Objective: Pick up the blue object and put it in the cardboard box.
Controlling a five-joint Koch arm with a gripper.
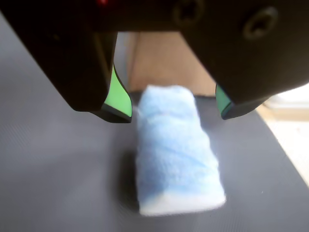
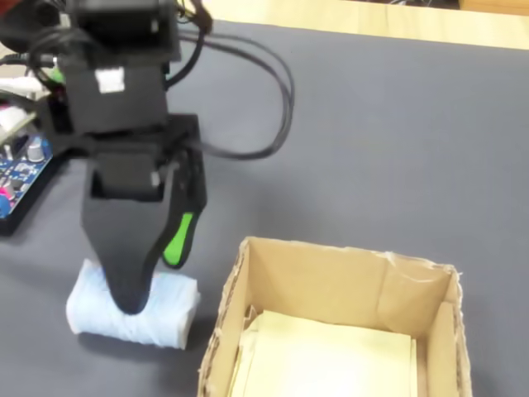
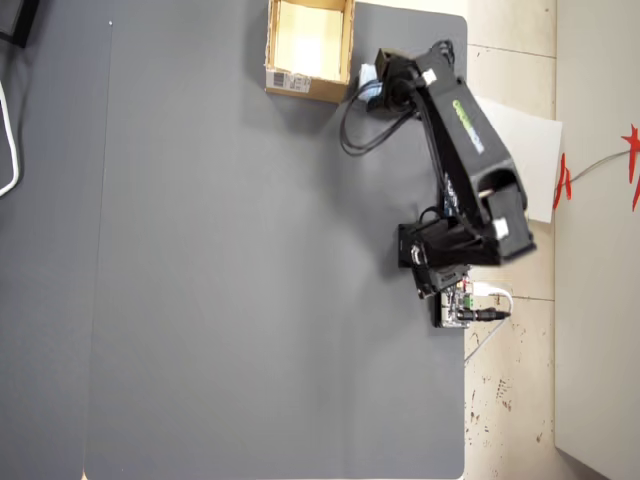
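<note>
Straddling the blue object (image 1: 178, 150), the end effector (image 1: 176, 108) hangs spread beside the cardboard box (image 2: 331, 285).

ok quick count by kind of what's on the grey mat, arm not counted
Blue roll: 1
Cardboard box: 1
Blue circuit board: 1
Total: 3
The gripper is open, its jaws on either side of the roll.
</note>
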